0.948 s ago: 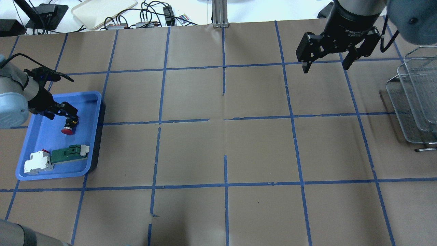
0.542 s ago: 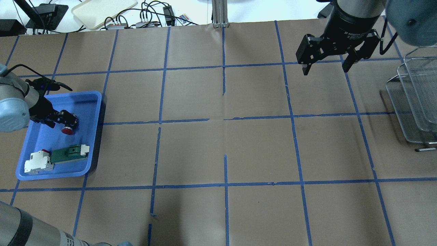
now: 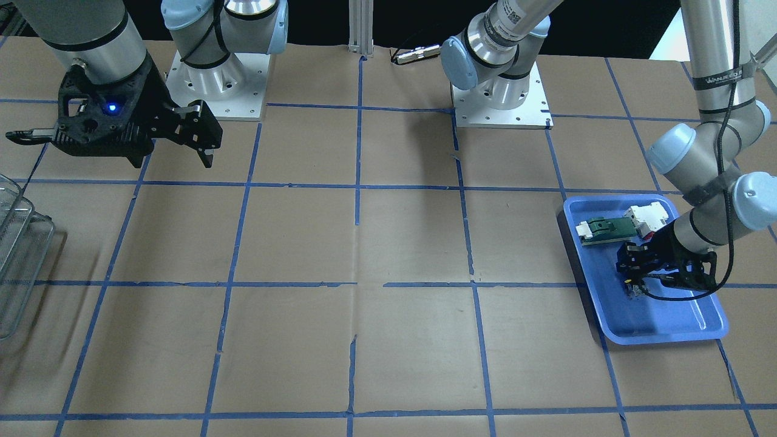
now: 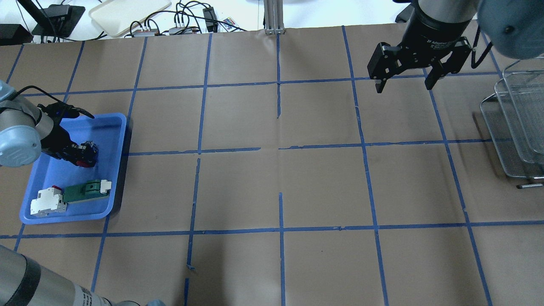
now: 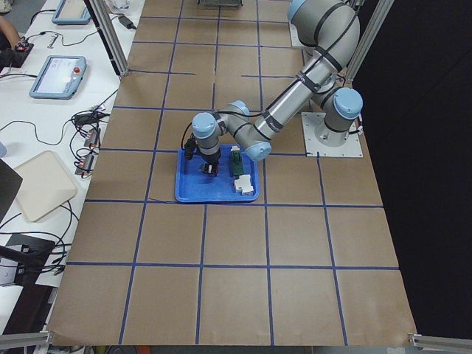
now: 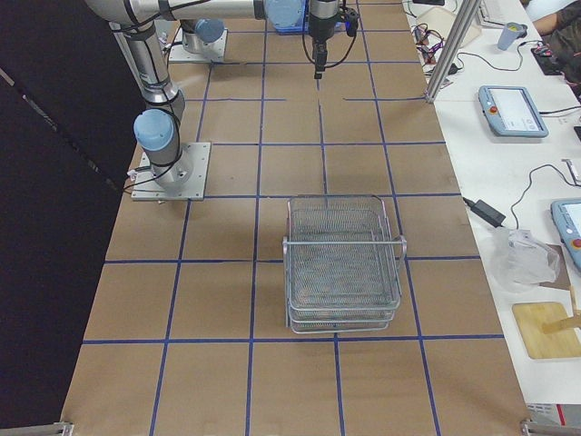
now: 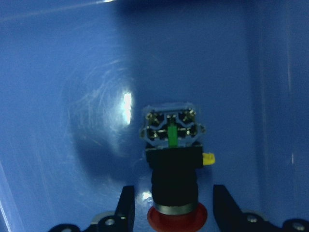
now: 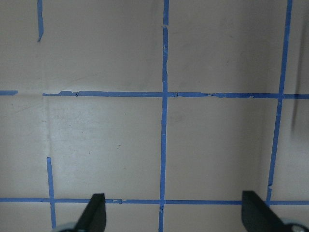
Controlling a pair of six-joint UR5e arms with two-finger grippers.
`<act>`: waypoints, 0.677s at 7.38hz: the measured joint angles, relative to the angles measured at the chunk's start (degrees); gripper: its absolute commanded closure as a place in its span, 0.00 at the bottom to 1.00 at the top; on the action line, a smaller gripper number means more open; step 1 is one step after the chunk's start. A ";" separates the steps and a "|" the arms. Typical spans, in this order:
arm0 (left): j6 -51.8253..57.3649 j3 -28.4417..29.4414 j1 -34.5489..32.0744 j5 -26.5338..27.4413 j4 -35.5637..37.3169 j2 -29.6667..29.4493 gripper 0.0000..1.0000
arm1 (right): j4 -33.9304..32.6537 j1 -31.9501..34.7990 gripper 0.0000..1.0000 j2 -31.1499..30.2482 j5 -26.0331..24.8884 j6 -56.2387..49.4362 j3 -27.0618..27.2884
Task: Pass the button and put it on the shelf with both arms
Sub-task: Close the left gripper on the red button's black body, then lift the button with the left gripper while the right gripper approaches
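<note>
The button (image 7: 174, 169) lies in the blue tray (image 4: 114, 140), red cap toward my left wrist camera and terminal base away from it. My left gripper (image 7: 174, 189) is open and low in the tray. Its fingers (image 7: 127, 208) stand on either side of the button's black body with a small gap on each side. It also shows in the overhead view (image 4: 87, 154) and the front view (image 3: 634, 282). My right gripper (image 4: 403, 87) is open and empty, high over the table's far right. The wire shelf (image 4: 518, 123) stands at the right edge.
A green and white connector block (image 4: 87, 190) and a white breaker (image 4: 46, 202) lie in the tray's near end, close to the button. The shelf also shows in the right side view (image 6: 343, 263). Blue tape lines grid the brown table.
My left gripper has dropped lower in the tray and now straddles the button. The right gripper has not moved and stays open.
</note>
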 measured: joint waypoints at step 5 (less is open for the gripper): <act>10.74 1.44 -3.26 -4.16 -0.10 3.09 1.00 | -1.47 -0.03 0.00 0.20 0.03 0.05 0.00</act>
